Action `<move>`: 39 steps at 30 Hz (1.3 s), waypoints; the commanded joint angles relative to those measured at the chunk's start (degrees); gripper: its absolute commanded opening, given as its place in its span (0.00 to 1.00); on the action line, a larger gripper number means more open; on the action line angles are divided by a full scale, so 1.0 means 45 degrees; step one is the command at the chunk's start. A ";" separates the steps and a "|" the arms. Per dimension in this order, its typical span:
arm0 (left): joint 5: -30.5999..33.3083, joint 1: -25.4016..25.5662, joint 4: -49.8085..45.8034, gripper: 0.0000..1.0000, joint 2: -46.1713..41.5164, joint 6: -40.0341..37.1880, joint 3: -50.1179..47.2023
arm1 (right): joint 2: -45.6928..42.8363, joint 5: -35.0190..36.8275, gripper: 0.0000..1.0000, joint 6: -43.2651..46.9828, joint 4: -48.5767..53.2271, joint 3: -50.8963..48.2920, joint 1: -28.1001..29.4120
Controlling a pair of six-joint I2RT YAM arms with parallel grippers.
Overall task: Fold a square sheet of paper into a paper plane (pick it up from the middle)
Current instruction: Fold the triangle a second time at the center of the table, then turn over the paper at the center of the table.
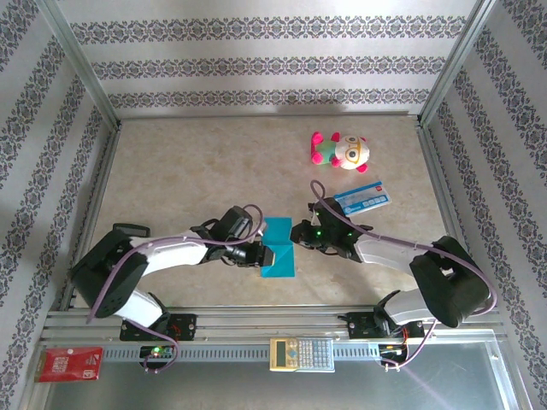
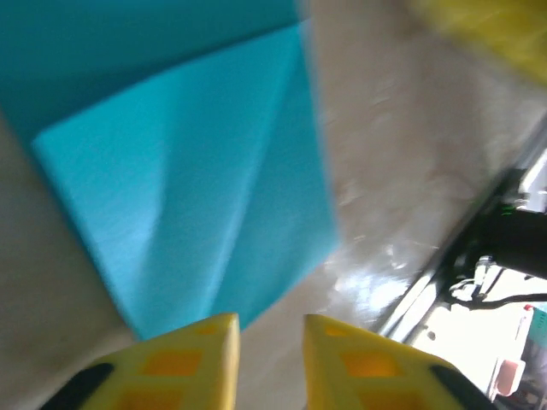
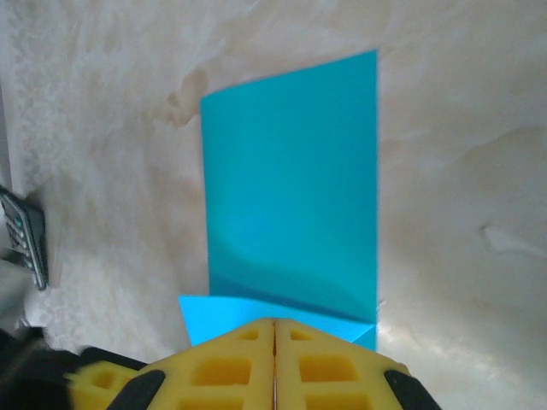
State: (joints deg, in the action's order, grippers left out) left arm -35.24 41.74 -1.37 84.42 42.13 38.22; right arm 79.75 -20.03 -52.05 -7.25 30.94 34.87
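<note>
The teal sheet of paper [image 1: 279, 248] lies folded into a narrow upright rectangle on the table's near middle. My left gripper [image 1: 260, 254] is at its left edge. In the left wrist view this gripper [image 2: 272, 329] stands open, and its yellow fingertips [image 2: 205, 350] have nothing between them, just short of the creased paper [image 2: 197, 171]. My right gripper [image 1: 296, 235] is at the paper's right edge. In the right wrist view it [image 3: 273, 323] is shut, and a lighter raised flap [image 3: 214, 312] of the sheet [image 3: 291, 188] runs into its closed tips.
A pink and white plush toy [image 1: 340, 150] lies at the back right, with a white-and-blue card [image 1: 363, 198] in front of it. A calculator [image 1: 301, 353] and a red packet [image 1: 70, 363] sit on the near rail. Patterned walls enclose the table.
</note>
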 commanded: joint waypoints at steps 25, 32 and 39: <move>0.0113 -0.1535 -0.1043 0.35 -0.0105 -0.0744 0.0586 | -0.1004 0.0604 0.23 0.0058 0.2454 -0.0618 0.1222; -0.0837 -0.1286 0.0249 0.14 0.1330 -0.0213 0.1065 | -0.1648 0.2106 0.33 -0.1190 0.4074 -0.0472 0.2601; 0.0055 -0.1325 -0.0519 0.04 0.2683 -0.0929 0.1714 | -0.1770 0.2910 0.33 -0.2073 0.4130 -0.0508 0.3464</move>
State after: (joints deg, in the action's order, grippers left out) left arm -36.32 35.53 -3.22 95.09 39.90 44.69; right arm 72.79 -10.59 -58.72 9.56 28.62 49.19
